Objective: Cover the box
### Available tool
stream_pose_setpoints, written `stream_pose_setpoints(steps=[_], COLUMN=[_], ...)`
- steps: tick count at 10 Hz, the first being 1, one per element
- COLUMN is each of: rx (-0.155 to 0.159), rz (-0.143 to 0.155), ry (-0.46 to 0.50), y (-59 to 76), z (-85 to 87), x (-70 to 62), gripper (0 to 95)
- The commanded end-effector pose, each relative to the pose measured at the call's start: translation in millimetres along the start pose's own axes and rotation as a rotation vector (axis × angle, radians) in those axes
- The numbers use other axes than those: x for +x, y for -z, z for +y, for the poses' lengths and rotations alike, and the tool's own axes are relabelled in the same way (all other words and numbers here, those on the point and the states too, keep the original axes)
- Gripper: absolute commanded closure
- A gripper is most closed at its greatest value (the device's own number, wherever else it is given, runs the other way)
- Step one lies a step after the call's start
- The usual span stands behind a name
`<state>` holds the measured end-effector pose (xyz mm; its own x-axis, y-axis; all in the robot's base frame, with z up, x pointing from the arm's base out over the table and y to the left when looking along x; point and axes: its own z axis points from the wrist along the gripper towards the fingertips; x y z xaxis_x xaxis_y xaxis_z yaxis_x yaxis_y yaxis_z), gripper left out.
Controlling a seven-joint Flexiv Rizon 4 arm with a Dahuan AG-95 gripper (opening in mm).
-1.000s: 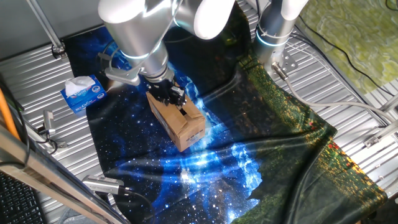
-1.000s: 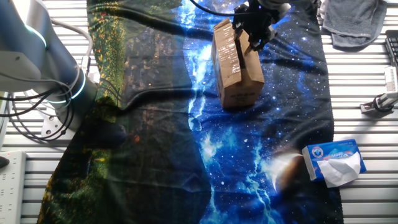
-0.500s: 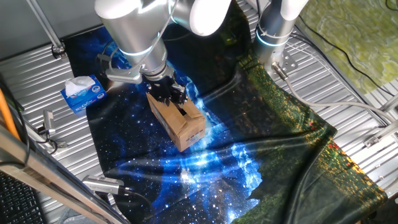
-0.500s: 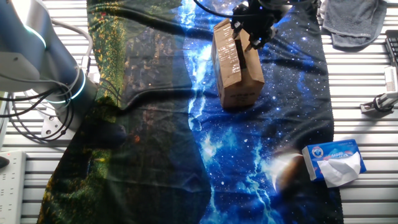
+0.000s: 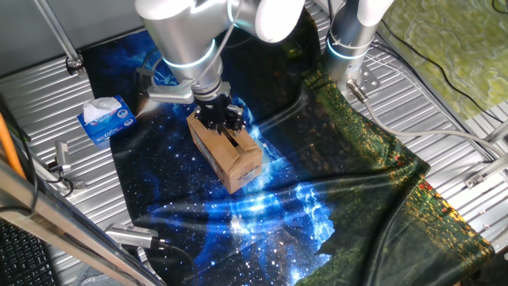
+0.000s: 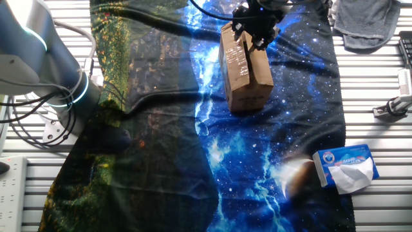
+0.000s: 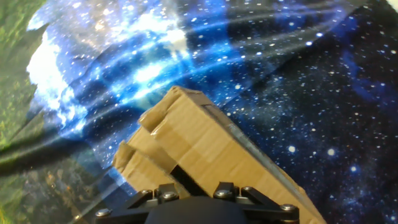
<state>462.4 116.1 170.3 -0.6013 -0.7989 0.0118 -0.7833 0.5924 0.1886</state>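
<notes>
The box [image 5: 230, 153] is a small brown cardboard carton on the starry blue cloth [image 5: 182, 199]. It also shows in the other fixed view [image 6: 244, 67] and in the hand view [image 7: 205, 155]. Its top flaps lie folded down, with a dark slit between them. My gripper [image 5: 219, 119] points down at the far end of the box top, at or just above the flaps, and also shows in the other fixed view [image 6: 255, 29]. Its fingers look spread and hold nothing. The hand view shows only the gripper's base, not its fingertips.
A blue-and-white tissue box [image 5: 105, 119] lies on the ribbed metal table left of the cloth. The arm's base [image 5: 349, 44] stands at the back. A grey cloth [image 6: 370, 22] and metal clamps [image 6: 393, 106] lie at the table's edge.
The arm and gripper have shifted slightly sideways over the far end of the box top and turned a little. The box has not moved.
</notes>
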Motion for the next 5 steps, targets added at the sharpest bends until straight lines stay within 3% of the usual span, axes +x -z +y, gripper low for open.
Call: stream_pose_setpoints(steps=[1,5], rx=[0.009,0.03], rz=[-0.001,-0.003], ry=[0.007,0.023], y=[-1.5,-7.3], z=[-1.9,-5.9], x=[-1.2,-0.6], gripper=[57.0,57.0])
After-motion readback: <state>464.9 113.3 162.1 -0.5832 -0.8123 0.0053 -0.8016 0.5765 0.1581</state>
